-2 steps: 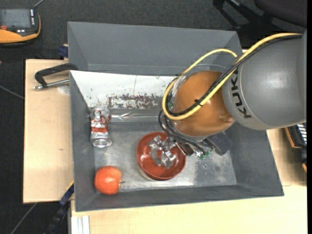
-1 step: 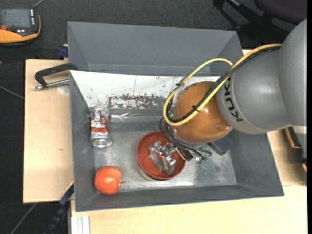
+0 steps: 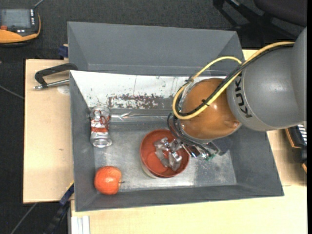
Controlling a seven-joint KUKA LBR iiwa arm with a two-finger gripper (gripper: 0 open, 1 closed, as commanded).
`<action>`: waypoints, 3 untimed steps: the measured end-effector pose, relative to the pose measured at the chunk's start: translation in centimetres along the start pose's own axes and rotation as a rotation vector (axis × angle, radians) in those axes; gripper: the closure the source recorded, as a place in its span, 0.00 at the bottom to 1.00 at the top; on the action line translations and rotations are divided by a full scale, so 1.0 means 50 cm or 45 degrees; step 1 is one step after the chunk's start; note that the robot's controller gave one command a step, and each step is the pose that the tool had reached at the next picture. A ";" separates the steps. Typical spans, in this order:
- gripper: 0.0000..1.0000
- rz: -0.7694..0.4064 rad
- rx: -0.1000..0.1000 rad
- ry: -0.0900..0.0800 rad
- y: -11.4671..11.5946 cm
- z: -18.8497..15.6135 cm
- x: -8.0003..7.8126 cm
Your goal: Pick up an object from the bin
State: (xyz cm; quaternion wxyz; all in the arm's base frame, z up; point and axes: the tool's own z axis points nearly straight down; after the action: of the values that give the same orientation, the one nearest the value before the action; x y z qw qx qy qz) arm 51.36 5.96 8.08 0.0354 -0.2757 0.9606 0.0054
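The hand reaches down inside a round red plastic bowl that stands on the grey metal bin's floor, near the middle of its front wall. Whether the hand is open or closed I cannot tell. This looks like the grasping step. The next move calls for a firm hold on the rim, then a lift. The bowl is shallow, glossy and upright.

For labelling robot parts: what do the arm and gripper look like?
The arm is thick, rounded and grey, with dark KUKA lettering. An orange domed cover caps its wrist, and a yellow cable loops over it. The gripper is small, silvery metal.
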 end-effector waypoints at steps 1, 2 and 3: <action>1.00 -0.301 0.009 -0.023 -0.164 0.007 0.053; 0.00 -0.304 0.006 -0.006 -0.164 0.007 0.060; 0.00 -0.574 0.010 -0.015 -0.073 -0.062 0.032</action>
State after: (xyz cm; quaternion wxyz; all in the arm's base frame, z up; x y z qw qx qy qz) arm 51.74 1.95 11.11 0.0426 -0.4832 0.8745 -0.0047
